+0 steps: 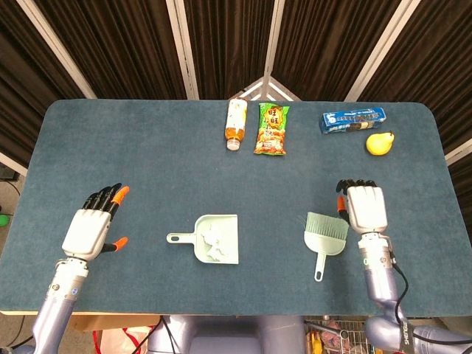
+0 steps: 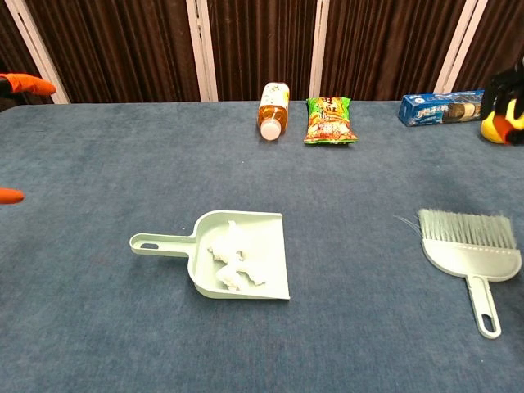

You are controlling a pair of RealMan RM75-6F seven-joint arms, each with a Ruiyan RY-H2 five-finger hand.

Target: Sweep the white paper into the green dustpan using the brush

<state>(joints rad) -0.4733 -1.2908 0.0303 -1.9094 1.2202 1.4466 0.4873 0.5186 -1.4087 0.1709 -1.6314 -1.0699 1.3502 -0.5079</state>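
Paper (image 2: 231,264) sits crumpled inside the dustpan (image 1: 225,254) near 6 o'clock on the surface (image 1: 147,147) (handle pointing to 9). Brush (image 1: 325,234) lies flat at about 4 o'clock, just beside the right hand (image 1: 364,206). Both that and the left hand (image 1: 94,223) hold nothing, fingers spread.

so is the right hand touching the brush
Apart. In the head view a strip of blue table shows between the right hand and the brush, which lies flat beside it.

Paper (image 2: 231,264) lies in the dustpan (image 2: 270,225), brush (image 2: 471,248) to its right
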